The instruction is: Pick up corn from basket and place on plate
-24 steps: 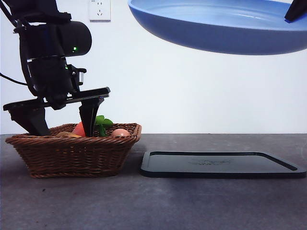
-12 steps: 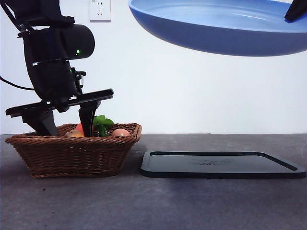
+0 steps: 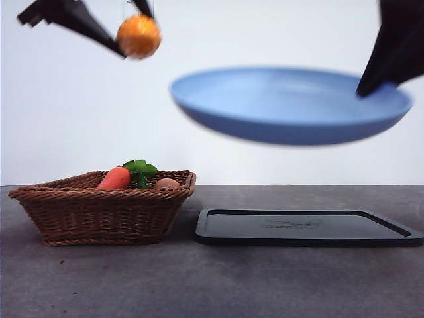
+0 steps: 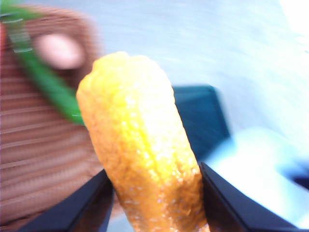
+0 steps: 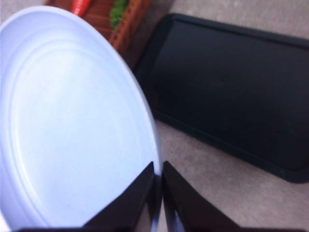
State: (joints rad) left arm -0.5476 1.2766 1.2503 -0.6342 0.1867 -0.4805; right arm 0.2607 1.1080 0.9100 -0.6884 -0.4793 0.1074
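Left gripper (image 3: 132, 30) is gripping the corn (image 3: 138, 36) between its two jaws, high in the air above the basket (image 3: 103, 209); the cob is clear of the basket and is touching nothing but the jaws. In the left wrist view the left gripper (image 4: 154, 193) is clamping the lower part of the corn (image 4: 140, 145), whose rounded end is pointing away from the camera, with the basket (image 4: 43, 145) blurred behind it.

Right gripper (image 3: 371, 83) is pinching the rim of the plate (image 3: 285, 106) and is holding it in the air, tilted slightly, above the black tray (image 3: 305, 228); the plate is hanging lower than the corn and to one side of it, not beneath it. In the right wrist view the jaws of the right gripper (image 5: 159, 186) are closing on the plate's edge (image 5: 67, 121), one on each face of the rim.

The basket is sitting on the table (image 3: 212, 285) near the table's left edge in the front view. A carrot (image 3: 114, 179) with green leaves (image 3: 139, 170) and a pale pinkish egg-like item (image 3: 166, 183) are lying in it. The tray is lying flat on the table just beside the basket, not touching it.
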